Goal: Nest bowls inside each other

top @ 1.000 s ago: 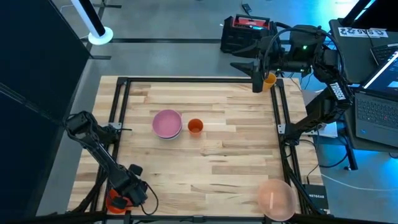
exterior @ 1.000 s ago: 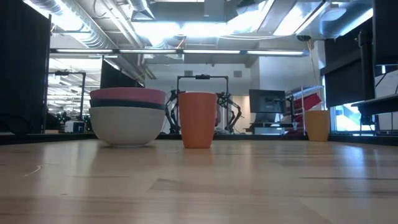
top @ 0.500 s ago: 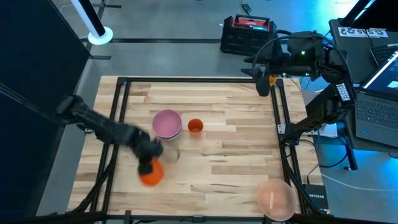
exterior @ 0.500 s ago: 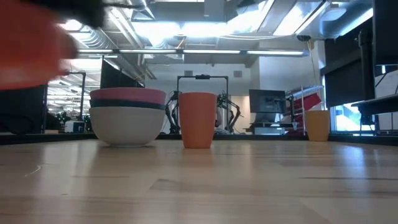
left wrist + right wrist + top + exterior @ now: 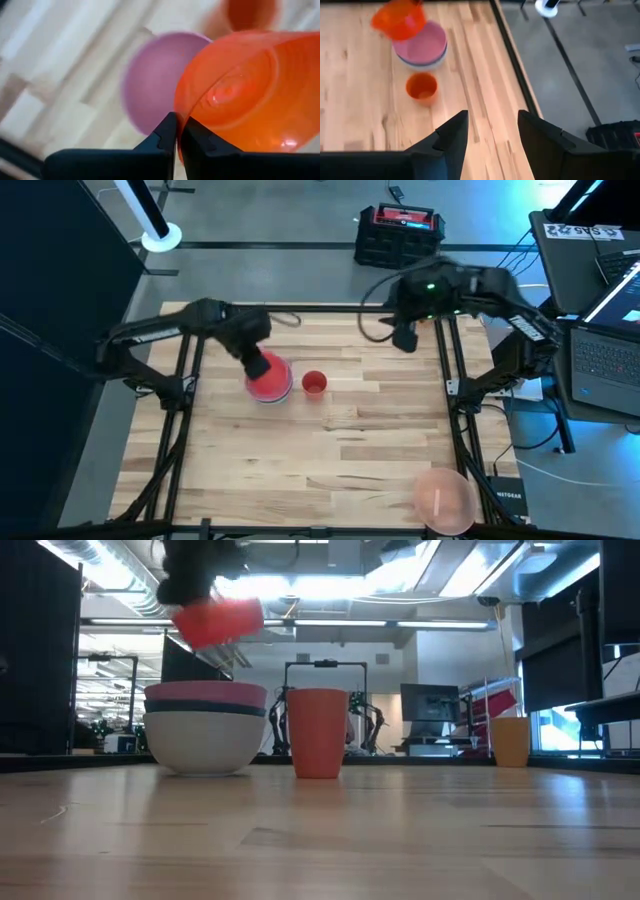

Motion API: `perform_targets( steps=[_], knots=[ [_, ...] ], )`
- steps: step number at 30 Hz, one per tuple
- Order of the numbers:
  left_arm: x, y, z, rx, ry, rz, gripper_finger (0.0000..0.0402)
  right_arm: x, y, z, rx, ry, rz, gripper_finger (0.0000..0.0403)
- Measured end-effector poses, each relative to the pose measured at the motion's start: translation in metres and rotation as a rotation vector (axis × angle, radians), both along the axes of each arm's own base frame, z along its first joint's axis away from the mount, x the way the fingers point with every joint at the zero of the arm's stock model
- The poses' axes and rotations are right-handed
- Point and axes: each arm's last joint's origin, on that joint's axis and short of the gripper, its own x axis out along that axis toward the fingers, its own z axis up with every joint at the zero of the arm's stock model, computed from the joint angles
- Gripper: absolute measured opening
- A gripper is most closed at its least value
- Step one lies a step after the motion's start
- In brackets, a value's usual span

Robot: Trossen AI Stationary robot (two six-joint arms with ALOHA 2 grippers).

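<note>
Left hand [image 5: 177, 135] — pinched on red bowl [image 5: 240, 95] rim — above pink bowl [image 5: 150, 85].

Only one readable bit: "NETGEAR" in white letters on the small black box [image 5: 507, 498] on the floor, just off the worktop [image 5: 330, 450] corner near the translucent pink bowl [image 5: 444, 499]. A white label strip [image 5: 583, 231] on the gear by the laptop [image 5: 605, 340], past the worktop's far right corner, carries dark print but it's too small to make out. Nothing legible in the low or wrist views.
</note>
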Motion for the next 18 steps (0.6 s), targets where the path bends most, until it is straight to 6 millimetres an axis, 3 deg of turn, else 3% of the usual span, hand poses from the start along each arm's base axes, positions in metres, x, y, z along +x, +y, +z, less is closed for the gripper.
perform_targets(
  steps=[5,18],
  knots=[
    [-0.002,0.023,-0.017,-0.040,0.140,-0.031,0.0000,0.013,-0.003,-0.025,0.010,0.000,0.008,0.0161],
    [0.026,0.040,-0.056,-0.137,0.243,-0.215,0.0000,0.007,-0.005,-0.037,0.017,-0.065,-0.039,0.0161]
  ],
)
